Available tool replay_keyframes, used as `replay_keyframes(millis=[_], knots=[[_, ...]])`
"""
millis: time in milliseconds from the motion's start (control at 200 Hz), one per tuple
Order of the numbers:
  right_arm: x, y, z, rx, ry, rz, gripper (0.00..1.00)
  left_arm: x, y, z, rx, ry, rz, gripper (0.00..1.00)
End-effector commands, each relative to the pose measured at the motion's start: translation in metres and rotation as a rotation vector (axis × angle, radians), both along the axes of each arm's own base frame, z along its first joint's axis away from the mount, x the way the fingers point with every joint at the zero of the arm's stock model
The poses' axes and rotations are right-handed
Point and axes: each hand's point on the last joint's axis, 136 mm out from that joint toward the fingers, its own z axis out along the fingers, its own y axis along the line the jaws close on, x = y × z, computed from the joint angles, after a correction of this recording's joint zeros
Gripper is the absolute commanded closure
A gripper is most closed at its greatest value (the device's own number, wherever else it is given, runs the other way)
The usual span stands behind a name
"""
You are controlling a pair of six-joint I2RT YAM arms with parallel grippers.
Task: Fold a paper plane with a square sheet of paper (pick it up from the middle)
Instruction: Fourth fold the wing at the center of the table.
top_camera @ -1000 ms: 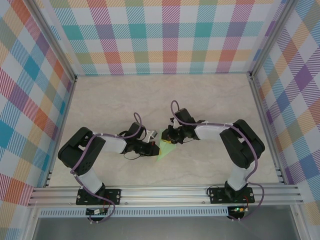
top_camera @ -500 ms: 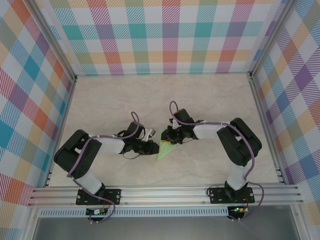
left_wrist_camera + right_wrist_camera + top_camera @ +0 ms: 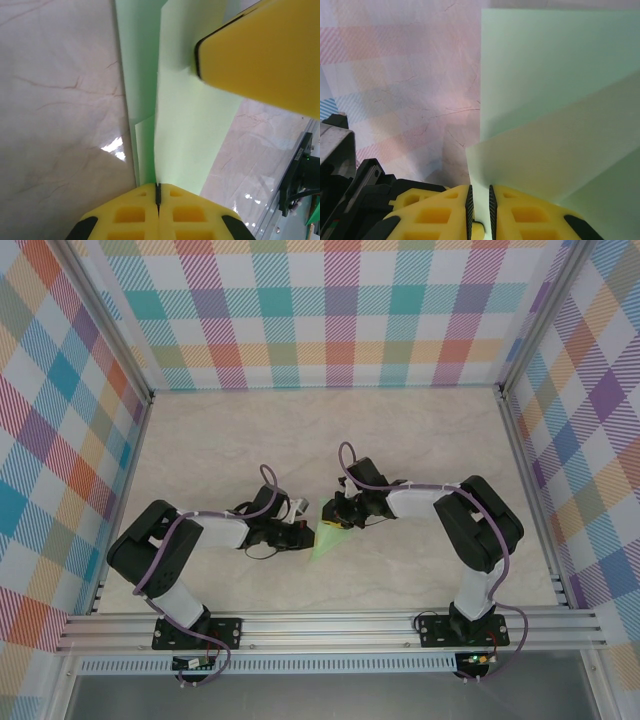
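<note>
One gripper pinches the paper plane (image 3: 327,540): the left gripper (image 3: 158,187) squeezes its left edge, the right gripper (image 3: 480,190) is slightly open over its wide end, opposite the sharp tip.

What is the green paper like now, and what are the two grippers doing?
paper plane: folded into layers, narrowing to a point, pinched in one place.
left gripper: shut on the paper plane.
right gripper: slightly open at the paper plane.

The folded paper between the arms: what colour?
The thin folded paper sheet is plain pale green, unprinted; clearest in the right wrist view.
</note>
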Motion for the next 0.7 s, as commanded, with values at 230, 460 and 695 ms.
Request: replay_keyframes(millis=[230, 460, 695], knots=[[0.002, -0.003, 0.022, 0.003, -0.059, 0.006, 0.8, -0.001, 0.011, -0.011, 0.03, 0.028, 0.051, 1.0], [-0.001, 0.007, 0.021, 0.033, -0.042, 0.029, 0.8, 0.0, 0.009, -0.01, 0.036, 0.025, 0.031, 1.0], [0.001, 0.016, 0.017, 0.049, -0.024, 0.046, 0.8, 0.0, 0.009, -0.011, 0.04, 0.024, 0.016, 1.0]])
